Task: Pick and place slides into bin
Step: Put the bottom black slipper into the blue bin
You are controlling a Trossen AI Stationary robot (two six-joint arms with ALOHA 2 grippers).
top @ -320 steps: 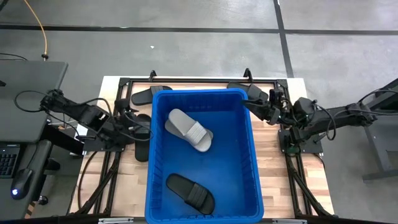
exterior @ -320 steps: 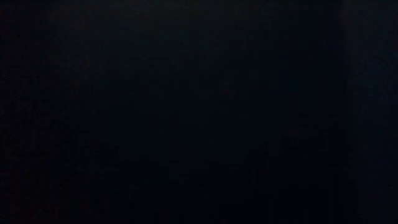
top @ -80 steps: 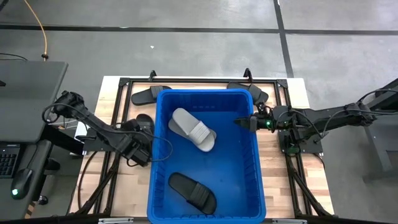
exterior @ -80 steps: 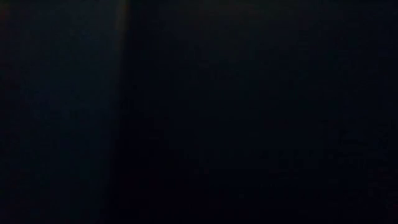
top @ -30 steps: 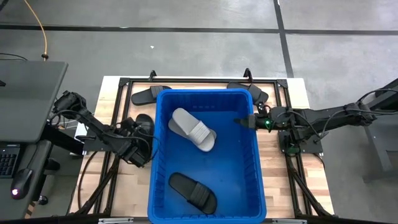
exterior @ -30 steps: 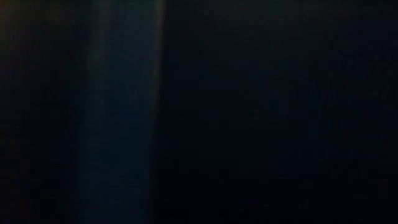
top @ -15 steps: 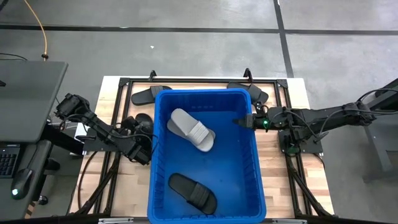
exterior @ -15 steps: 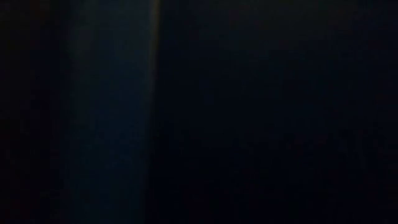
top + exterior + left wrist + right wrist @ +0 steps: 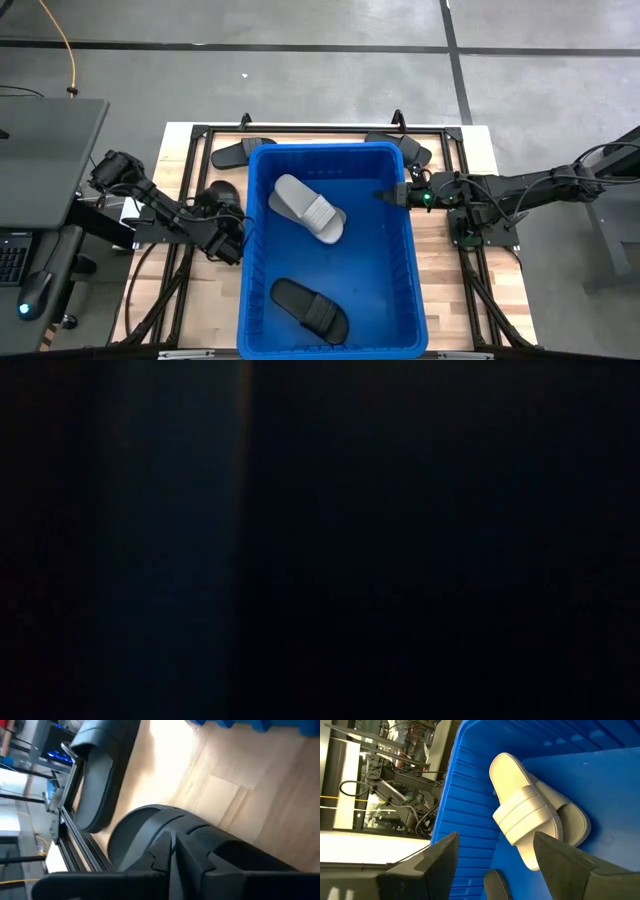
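**Now gripping a black slide beside the bin**

Centre frame, the blue bin is already holding two pale slides and one black slide. Left of its wall, the left gripper is closing on a black slide, probably readying a lift over the rim. Another black slide is waiting upper left. The right gripper is hovering open and empty over the bin's right rim.

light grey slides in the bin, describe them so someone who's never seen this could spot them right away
Find the big blue bin in the middle of the wooden table. Inside it, toward the far end, the light grey slides lie overlapped, one partly on top of the other. The only other slide in the bin, the black slide near the front wall, lies apart from them.
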